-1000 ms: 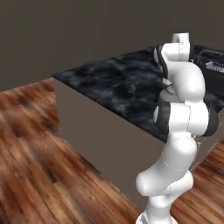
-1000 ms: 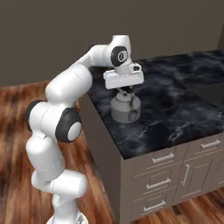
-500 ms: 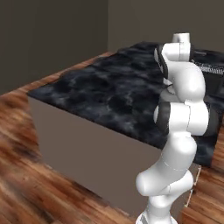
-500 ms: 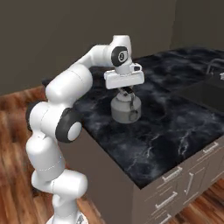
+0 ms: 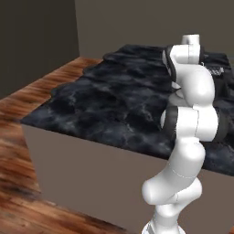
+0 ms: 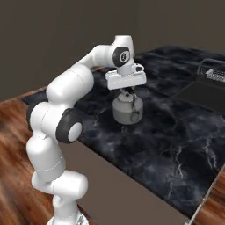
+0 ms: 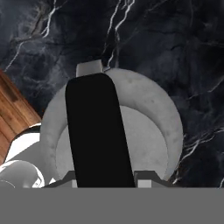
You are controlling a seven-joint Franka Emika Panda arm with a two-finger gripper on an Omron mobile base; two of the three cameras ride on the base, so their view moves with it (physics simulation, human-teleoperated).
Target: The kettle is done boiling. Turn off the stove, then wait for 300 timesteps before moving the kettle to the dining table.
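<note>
jaws clamped on kettle [image 6: 127,110] handle, above dining table [image 6: 176,140]

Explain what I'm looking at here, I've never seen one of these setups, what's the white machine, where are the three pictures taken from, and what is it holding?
Everything here is computer-rendered, not filmed. The white machine is a robot arm with dark joints, standing on a base that can drive around a kitchen. Two pictures come from cameras on that base, one behind the arm to its left and one to its right, so they show the same scene from two sides. The third comes from a camera on the hand, looking down along the end effector.

The big black surface with white veins is the dining table, a marble-topped island on a wooden floor. In the right base view the end effector sits right over a small silver-grey kettle above the table, and looks closed on its handle. In the hand view you look straight down on the kettle's round top, with its dark handle running up the middle and the short spout at the top.
</note>
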